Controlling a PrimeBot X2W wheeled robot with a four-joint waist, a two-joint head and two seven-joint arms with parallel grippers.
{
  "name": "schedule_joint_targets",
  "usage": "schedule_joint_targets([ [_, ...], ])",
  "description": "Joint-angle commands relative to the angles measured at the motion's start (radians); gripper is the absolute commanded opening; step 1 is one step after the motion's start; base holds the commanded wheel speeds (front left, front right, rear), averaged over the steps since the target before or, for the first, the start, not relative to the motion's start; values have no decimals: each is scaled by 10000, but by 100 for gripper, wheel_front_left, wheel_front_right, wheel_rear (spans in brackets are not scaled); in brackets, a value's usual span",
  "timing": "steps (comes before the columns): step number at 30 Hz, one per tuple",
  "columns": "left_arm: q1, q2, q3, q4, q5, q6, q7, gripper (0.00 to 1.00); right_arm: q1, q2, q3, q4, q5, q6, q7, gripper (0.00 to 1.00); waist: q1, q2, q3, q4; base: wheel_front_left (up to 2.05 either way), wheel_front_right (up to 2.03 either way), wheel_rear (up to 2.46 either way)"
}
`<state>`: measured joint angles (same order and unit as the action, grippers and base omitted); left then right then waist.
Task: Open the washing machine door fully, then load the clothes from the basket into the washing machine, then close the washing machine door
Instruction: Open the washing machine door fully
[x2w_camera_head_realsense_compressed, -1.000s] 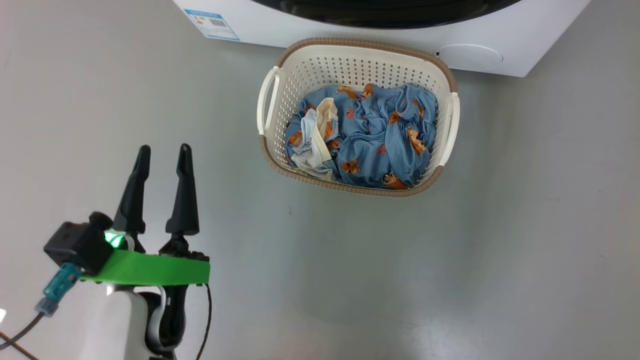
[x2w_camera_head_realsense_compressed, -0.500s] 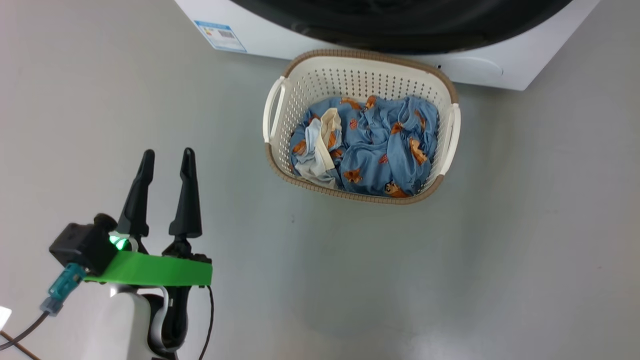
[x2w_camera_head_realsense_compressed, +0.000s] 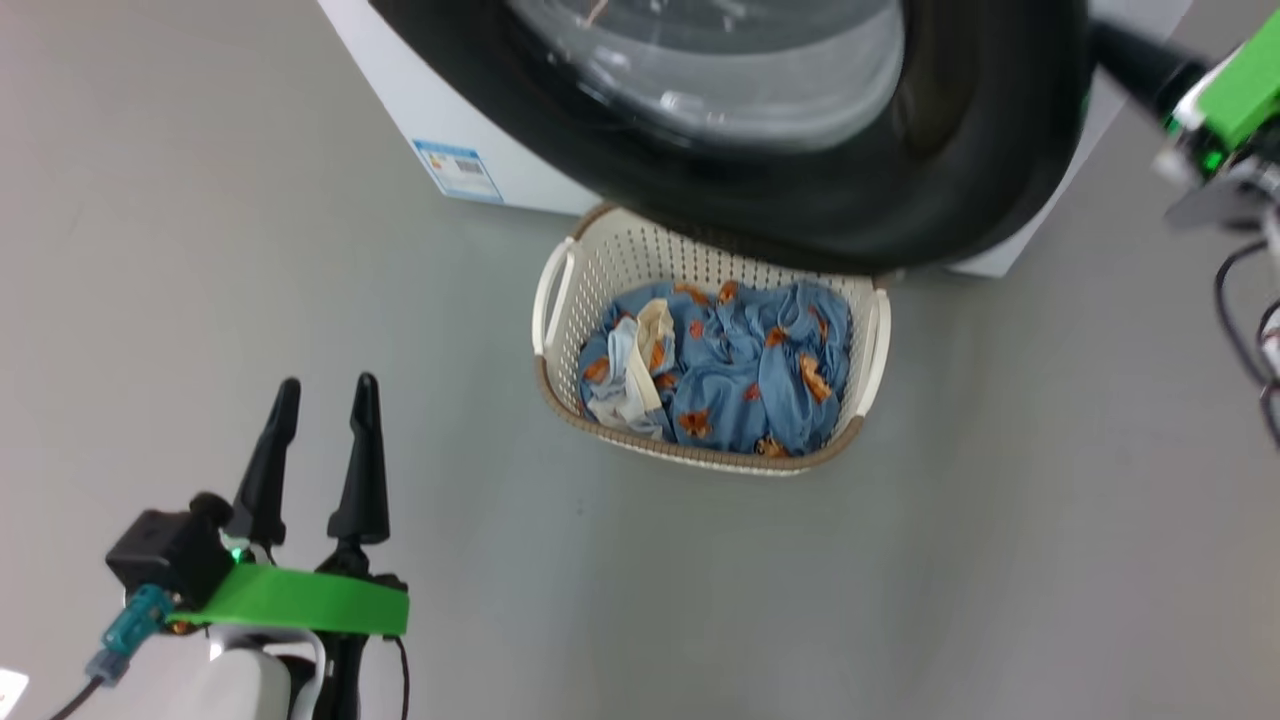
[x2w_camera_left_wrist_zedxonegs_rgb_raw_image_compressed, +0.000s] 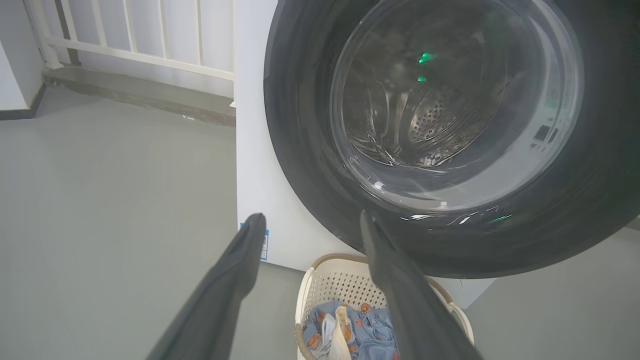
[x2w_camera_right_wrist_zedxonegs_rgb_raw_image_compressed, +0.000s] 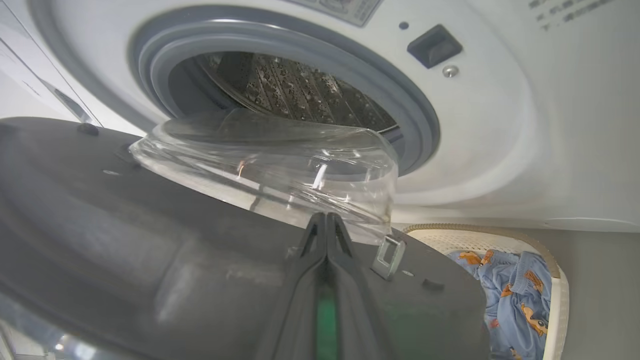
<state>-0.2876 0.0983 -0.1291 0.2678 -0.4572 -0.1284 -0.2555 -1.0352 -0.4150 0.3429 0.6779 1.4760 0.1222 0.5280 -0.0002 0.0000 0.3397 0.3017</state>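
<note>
White front-loading washing machine (x2w_camera_left_wrist_zedxonegs_rgb_raw_image_compressed: 252, 150) with its round glossy black door (x2w_camera_head_realsense_compressed: 960, 150) part open over the cream perforated basket (x2w_camera_head_realsense_compressed: 700, 455) of light-blue printed clothes (x2w_camera_head_realsense_compressed: 740, 380): that door may swing back should the right pincer (x2w_camera_right_wrist_zedxonegs_rgb_raw_image_compressed: 326, 220), fingers pressed together against its inner face, slip, while the left pincer (x2w_camera_head_realsense_compressed: 327, 385), spread wide, hangs near-left of the basket.

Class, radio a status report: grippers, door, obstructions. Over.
Left gripper open, empty. Right gripper shut, at inner face of washing machine door. Door part open, overhanging basket; clothes inside.
</note>
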Motion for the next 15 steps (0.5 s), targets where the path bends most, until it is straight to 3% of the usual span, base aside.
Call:
schedule_joint_targets([
  [1,122,291,373,-142,79,-23,-63,100,527,431,318,-387,66,85,219,0,2,0,-497,85,0,0,0],
  [15,904,360,582,134,352,-23,-63,100,3166,457,381,-1603,912,85,368,0,2,0,-2024,1107,0,0,0],
])
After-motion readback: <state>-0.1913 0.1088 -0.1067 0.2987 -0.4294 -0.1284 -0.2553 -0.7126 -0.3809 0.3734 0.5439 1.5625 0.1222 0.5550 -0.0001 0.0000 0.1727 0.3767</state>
